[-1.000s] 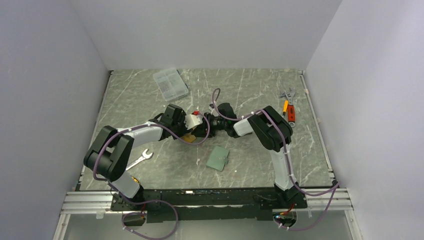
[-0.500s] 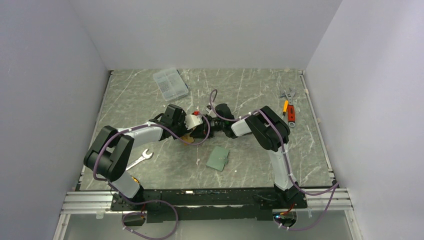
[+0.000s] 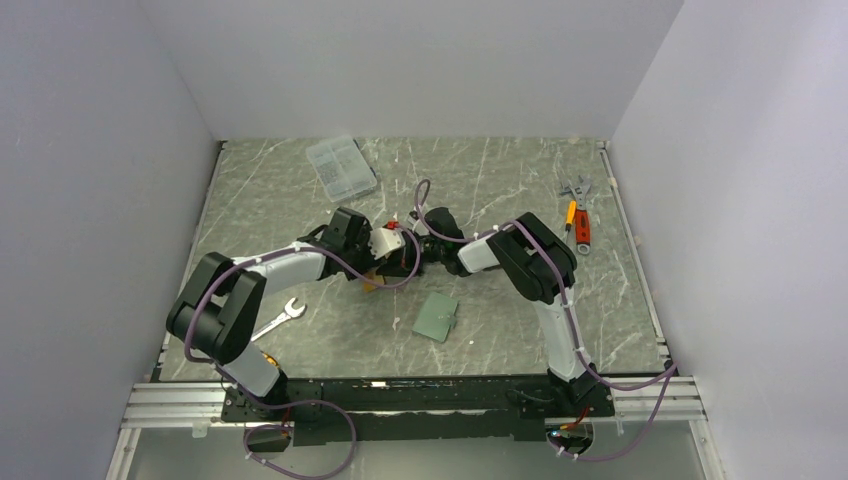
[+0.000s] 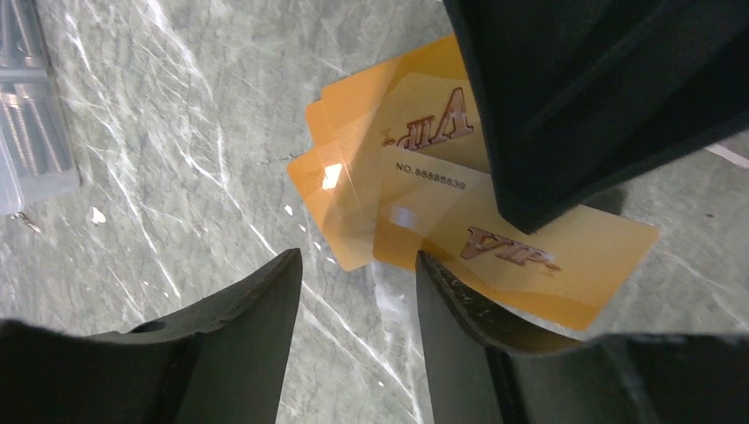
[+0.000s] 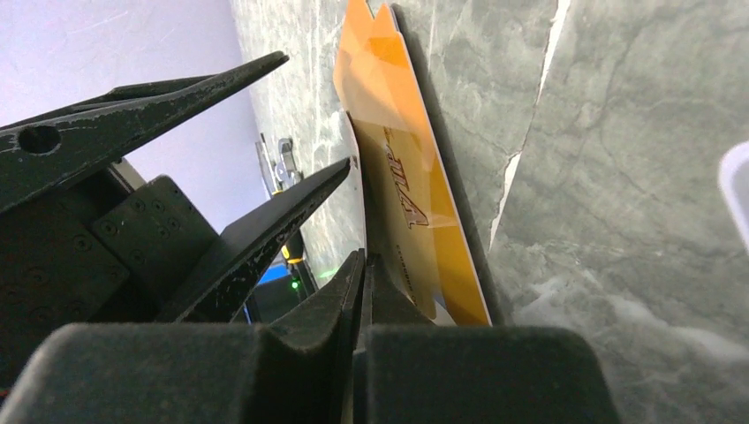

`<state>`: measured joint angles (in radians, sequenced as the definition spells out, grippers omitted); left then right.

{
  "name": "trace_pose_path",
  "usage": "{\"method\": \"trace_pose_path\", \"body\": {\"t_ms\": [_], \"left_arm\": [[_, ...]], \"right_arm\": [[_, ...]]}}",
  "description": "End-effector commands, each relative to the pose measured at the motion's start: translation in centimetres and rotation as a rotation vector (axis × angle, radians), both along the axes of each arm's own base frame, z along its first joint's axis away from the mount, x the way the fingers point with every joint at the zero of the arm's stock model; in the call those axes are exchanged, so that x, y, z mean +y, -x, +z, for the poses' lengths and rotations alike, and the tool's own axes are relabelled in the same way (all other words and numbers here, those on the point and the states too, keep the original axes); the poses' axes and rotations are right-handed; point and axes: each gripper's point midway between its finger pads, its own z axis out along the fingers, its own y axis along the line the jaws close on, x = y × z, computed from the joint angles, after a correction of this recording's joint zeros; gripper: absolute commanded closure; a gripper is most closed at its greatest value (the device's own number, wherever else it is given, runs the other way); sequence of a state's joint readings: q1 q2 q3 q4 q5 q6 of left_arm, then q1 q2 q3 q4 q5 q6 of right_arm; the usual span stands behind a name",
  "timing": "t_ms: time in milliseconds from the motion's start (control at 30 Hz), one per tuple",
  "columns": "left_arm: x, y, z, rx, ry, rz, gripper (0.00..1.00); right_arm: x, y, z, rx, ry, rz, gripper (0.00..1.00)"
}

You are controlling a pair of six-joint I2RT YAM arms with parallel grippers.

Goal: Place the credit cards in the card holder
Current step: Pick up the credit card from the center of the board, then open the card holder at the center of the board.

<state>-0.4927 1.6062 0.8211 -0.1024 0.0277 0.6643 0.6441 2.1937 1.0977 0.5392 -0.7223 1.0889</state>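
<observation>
On grey table (image 3: 500, 180), fanned orange cards (image 4: 353, 194).

Left pincer (image 4: 358, 261): two dark fingers at bottom edge, spread apart, over grey-green marbled desk (image 4: 177, 159). Just beyond fingertips: orange-gold credit cards (image 4: 415, 177), fanned, overlapping, flat on desk; "VIP" lettering and a number line legible. Right pincer (image 4: 530, 208): black mass entering from upper right, tip down on cards, hiding part of them. Clear plastic box (image 4: 31, 106) at left edge.
</observation>
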Motion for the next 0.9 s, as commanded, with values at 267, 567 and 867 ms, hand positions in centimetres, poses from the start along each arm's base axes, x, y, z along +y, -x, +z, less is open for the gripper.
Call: {"method": "trace_pose_path", "body": {"t_ms": [267,567,867], "left_arm": [[0.2,0.1,11.7,-0.033,0.207,0.063,0.29],[1.1,2.4,13.7,-0.039,0.26,0.071,0.29],[0.6,4.0,14.9,-0.027,0.326,0.057,0.31]], "right_arm": [[-0.9,-0.1,6.7,-0.144,-0.001,0.003,1.0],[-7.0,4.8,7.8,-0.178,0.252,-0.032,1.0],[-19.2,6.0,8.5,-0.292,0.861,-0.206,1.0]]}}
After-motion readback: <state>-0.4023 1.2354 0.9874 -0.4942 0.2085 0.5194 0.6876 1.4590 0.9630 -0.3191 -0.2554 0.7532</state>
